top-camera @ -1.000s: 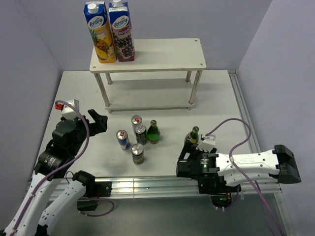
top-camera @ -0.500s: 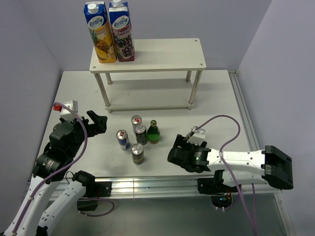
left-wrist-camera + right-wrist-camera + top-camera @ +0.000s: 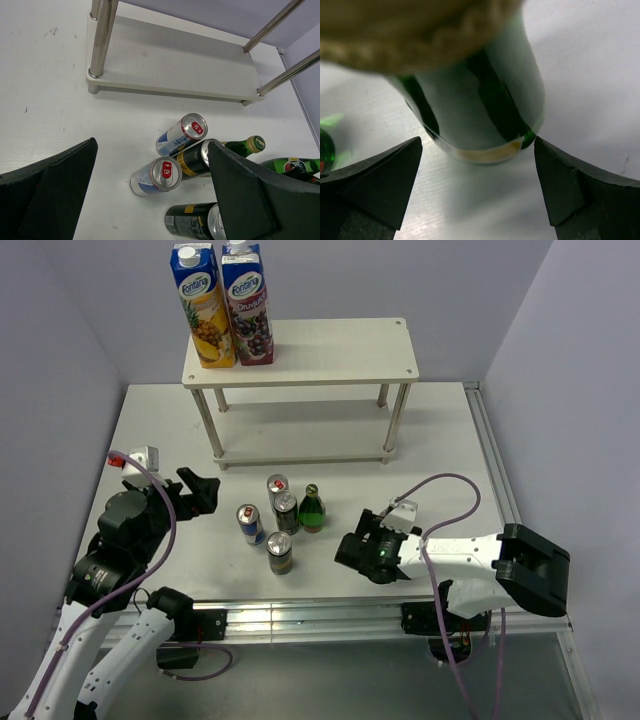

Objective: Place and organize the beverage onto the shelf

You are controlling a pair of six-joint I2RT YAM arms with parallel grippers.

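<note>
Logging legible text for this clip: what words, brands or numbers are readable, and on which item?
"Fontana" on the yellow juice carton.
"Fontana" on the purple juice carton; smaller print blurred.
Cans and green bottles: labels too small to read.

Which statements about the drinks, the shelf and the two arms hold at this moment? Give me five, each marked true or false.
1. Two juice cartons stand on the top board of the shelf. True.
2. Two cans sit on the shelf's lower board. False: it is bare; all four cans stand on the table.
3. A green bottle stands beside the cans. True.
4. The left gripper holds a can. False: its fingers are open and empty.
5. The right gripper has its fingers open on either side of a second green bottle. True.
</note>
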